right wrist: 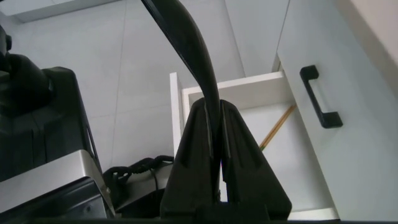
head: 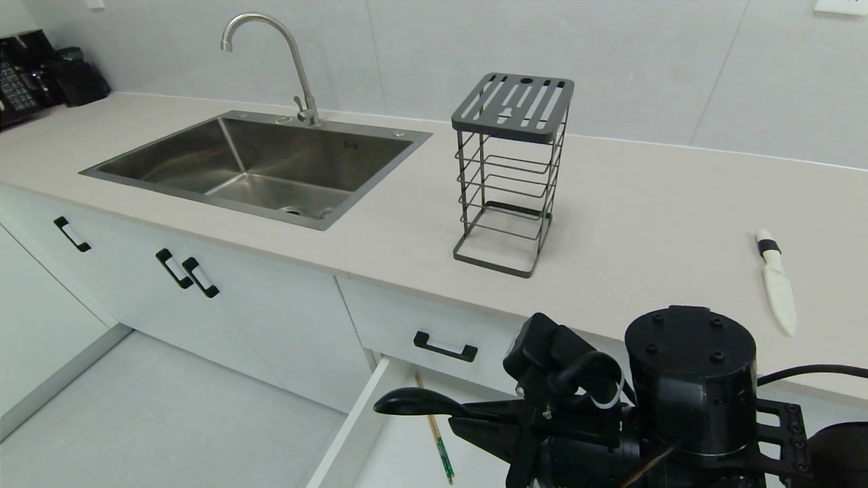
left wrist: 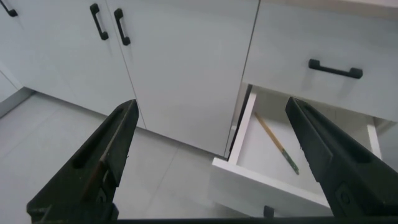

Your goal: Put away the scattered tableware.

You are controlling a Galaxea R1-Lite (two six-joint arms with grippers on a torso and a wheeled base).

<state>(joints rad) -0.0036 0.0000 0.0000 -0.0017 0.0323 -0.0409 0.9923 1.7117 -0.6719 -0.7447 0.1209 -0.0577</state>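
While your left gripper (left wrist: pixel 211 102) hangs with fingers spread wide and nothing between them, facing the cabinet fronts and the open drawer (left wrist: pixel 239 134), the coming move belongs to your right arm. Inside the drawer a pair of chopsticks lies roughly along its depth. Above it the black spoon (head: pixel 417 403) sits crosswise, bowl pointing to your left, handle clamped in the right gripper (right wrist: pixel 214 109). With the drawer floor below it, lowering and releasing looks like the next call. Up on the pale table (head: pixel 644 203) stands a wire knife rack (head: pixel 512 176). Well apart, farther right, a white knife (head: pixel 776 285) lies pointing toward you, nearer your right arm.
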